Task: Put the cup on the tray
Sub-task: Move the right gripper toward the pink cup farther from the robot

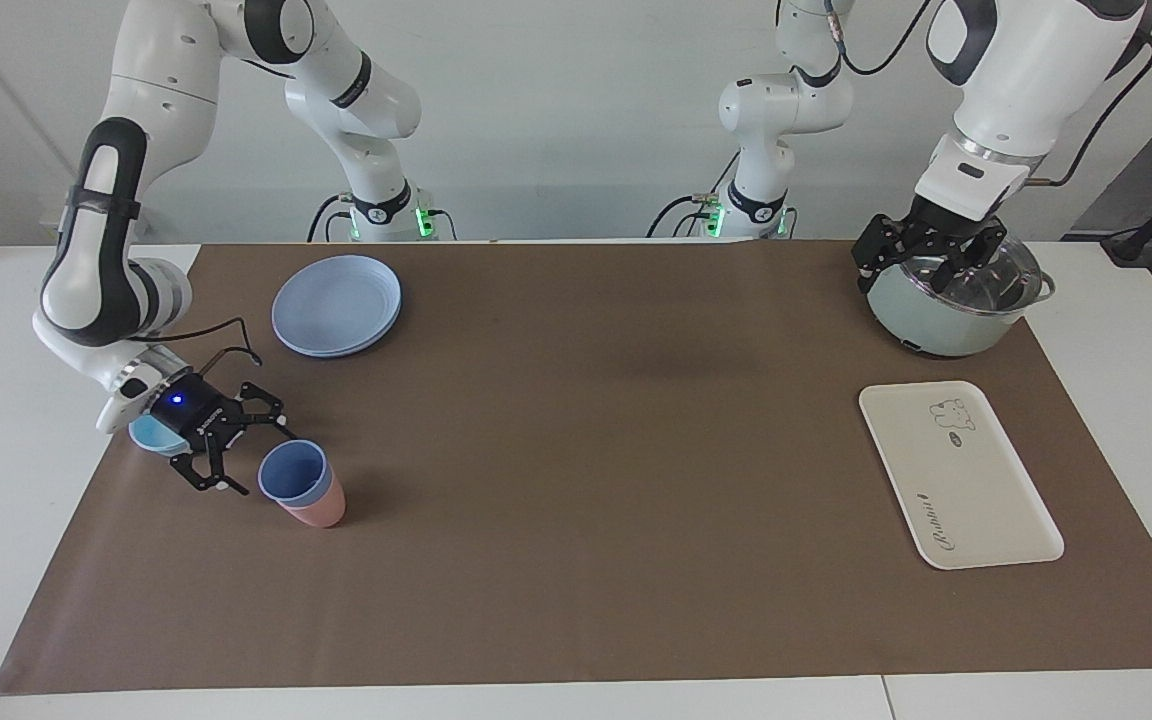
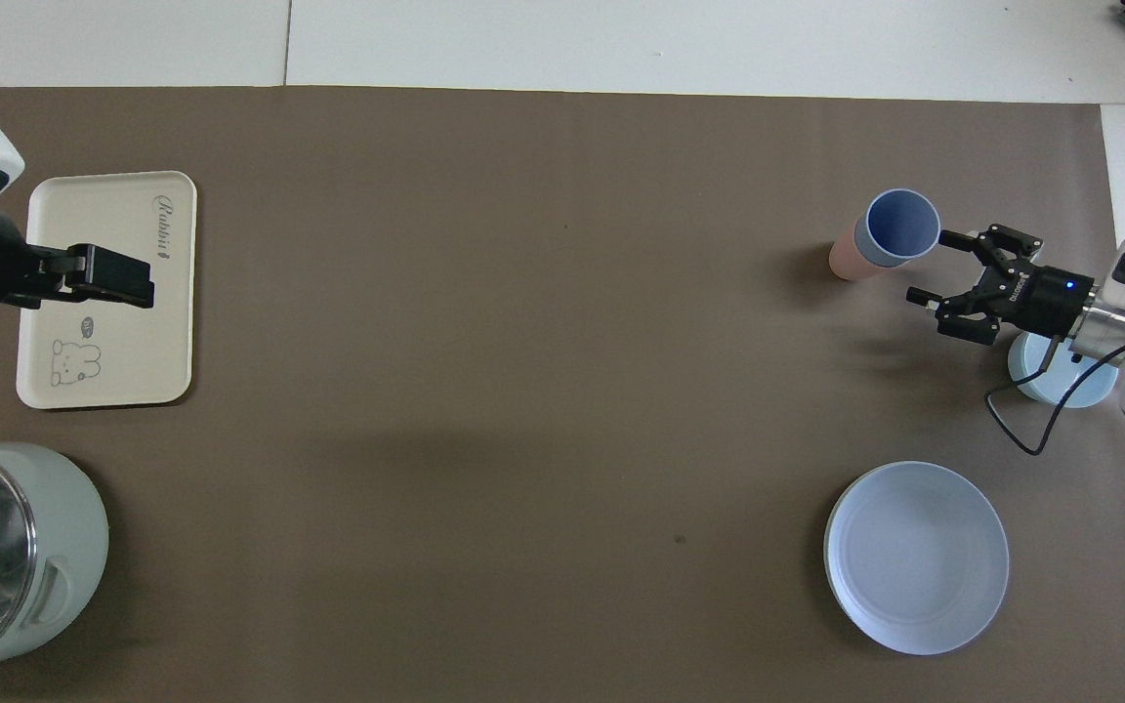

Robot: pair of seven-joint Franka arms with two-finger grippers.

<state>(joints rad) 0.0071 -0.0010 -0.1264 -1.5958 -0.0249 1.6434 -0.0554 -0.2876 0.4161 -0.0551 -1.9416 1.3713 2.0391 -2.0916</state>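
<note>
Periwinkle cup (image 1: 292,471) nests in a salmon-pink cup (image 1: 319,510); the cream tray (image 1: 986,500) bears a bear drawing.

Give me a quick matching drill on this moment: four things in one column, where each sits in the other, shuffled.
Things:
1. periwinkle-blue plastic cup
2. cream-white rectangular tray
3. round periwinkle-blue plate
4. open right gripper

Places:
A. beside the cup, low over the brown mat
B. nested in a salmon-pink tumbler
C. near the right arm's base
D. at the left arm's end, nothing on it

Pairs: 1-B, 2-D, 3-C, 4-A
</note>
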